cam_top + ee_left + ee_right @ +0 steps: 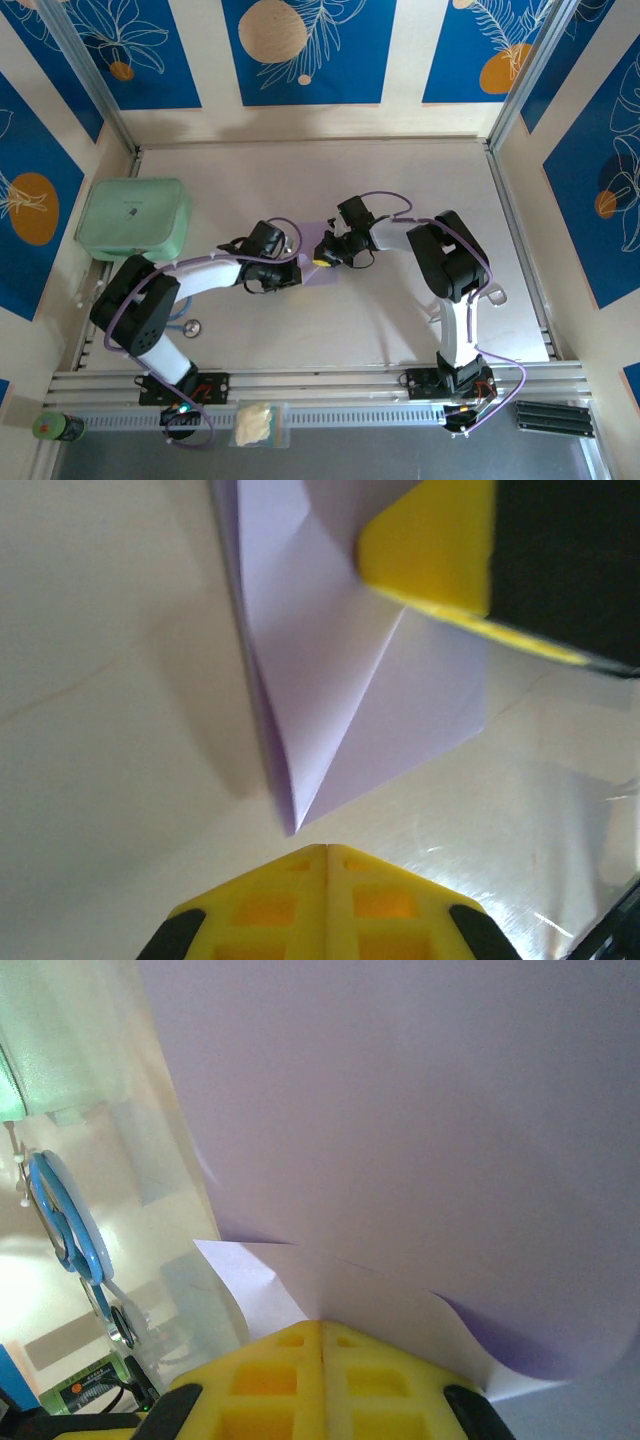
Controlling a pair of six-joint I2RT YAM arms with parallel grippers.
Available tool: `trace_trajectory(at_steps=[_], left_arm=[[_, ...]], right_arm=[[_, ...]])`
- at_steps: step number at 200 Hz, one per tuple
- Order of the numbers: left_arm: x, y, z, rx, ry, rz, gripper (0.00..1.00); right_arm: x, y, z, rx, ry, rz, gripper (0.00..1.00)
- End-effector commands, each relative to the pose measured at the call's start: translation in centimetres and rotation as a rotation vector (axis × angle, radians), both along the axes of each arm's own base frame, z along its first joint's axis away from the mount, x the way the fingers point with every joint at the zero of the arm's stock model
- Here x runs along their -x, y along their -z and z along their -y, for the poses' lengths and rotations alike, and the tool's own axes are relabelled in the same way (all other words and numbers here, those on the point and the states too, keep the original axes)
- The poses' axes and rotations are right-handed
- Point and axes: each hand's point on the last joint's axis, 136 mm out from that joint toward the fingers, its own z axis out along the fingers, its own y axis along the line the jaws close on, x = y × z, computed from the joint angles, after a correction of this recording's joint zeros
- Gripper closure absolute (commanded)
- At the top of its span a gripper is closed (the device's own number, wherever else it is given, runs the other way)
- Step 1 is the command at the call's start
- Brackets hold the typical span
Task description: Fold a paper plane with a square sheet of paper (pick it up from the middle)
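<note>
The square sheet of paper (322,238) is pale lilac and lies partly folded at the table's middle, between the two arms. In the left wrist view the paper (330,680) shows a long diagonal crease that runs down to a sharp corner. My left gripper (327,848) is shut with nothing in it, its tip just short of that corner. My right gripper (322,1322) is also shut, and its tip presses on the lilac paper (400,1110), whose edges curl up beside the fingers. The right fingertips rest near the sheet's middle.
A mint-green rounded box (133,218) stands at the left of the table. Blue-handled scissors (65,1225) lie near the left arm's base. A small bag (258,422) and a green can (57,427) sit at the near rail.
</note>
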Motion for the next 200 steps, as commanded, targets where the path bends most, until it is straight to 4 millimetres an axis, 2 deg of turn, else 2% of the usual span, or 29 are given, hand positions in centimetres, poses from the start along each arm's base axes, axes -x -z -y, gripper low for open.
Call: trace_trajectory(at_steps=[1,37,81,96,114,133,147,171,200], left_arm=[[-1.9,-0.8,1.2,0.019,-0.034,0.034,1.00],[-2.4,1.0,1.4,-0.013,-0.056,-0.015,1.00],[-2.6,2.4,1.3,-0.039,-0.073,-0.041,1.00],[-2.1,3.3,0.7,-0.067,-0.083,-0.069,1.00],[-1.5,4.1,0.2,-0.090,-0.095,-0.103,1.00],[-1.2,4.5,-0.1,-0.104,-0.101,-0.121,1.00],[-1.1,4.5,-0.2,-0.106,-0.101,-0.123,1.00],[-1.1,4.5,-0.2,-0.105,-0.103,-0.125,1.00],[-1.1,4.5,-0.1,-0.103,-0.102,-0.128,1.00]], right_arm=[[1.0,4.0,2.2,0.125,0.044,-0.093,0.99],[0.9,3.7,2.0,0.116,0.044,-0.090,0.99],[0.7,2.9,1.6,0.090,0.034,-0.077,0.99],[0.4,1.8,1.3,0.062,0.035,-0.053,0.99],[-0.4,-0.7,0.6,0.015,0.018,0.009,0.99],[-0.8,-2.9,-0.1,-0.020,-0.011,0.069,0.99],[-0.5,-3.8,-0.4,-0.033,-0.032,0.090,0.99],[0.7,-3.7,-1.0,-0.031,-0.067,0.082,0.99],[2.1,-2.1,-1.2,-0.004,-0.074,0.039,0.99]])
